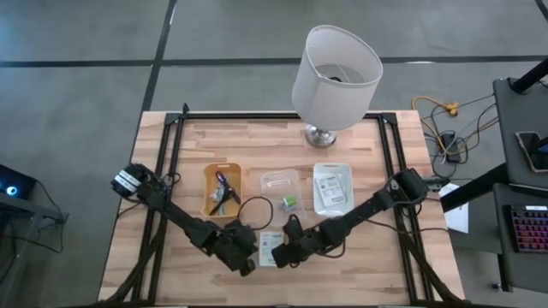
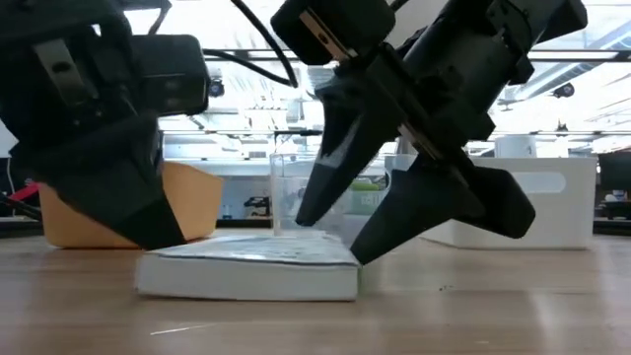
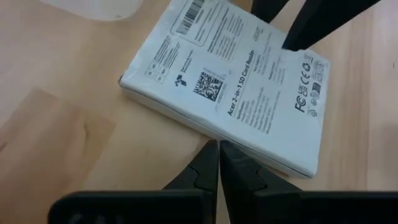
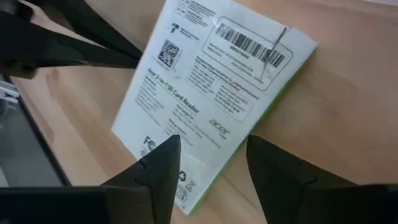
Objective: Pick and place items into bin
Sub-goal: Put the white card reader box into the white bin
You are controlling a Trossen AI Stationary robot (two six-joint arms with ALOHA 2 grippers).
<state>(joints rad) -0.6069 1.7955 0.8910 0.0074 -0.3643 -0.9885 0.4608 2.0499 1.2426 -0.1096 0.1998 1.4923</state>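
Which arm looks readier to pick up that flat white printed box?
Right. The right gripper is open, straddling the flat white printed box; the left gripper sits shut beside its edge.

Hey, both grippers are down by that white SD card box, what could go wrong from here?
The right gripper is open astride the flat white SD card box, so its fingers may scrape the table or slide off the low edge. The shut left gripper sits right at the box's other side and might collide with the right one or nudge the box.

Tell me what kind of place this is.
Probably a lab or workshop: a framed wooden workbench, two robot arms over a white box, sorting bins such as the orange bin, plus a desk with a keyboard.
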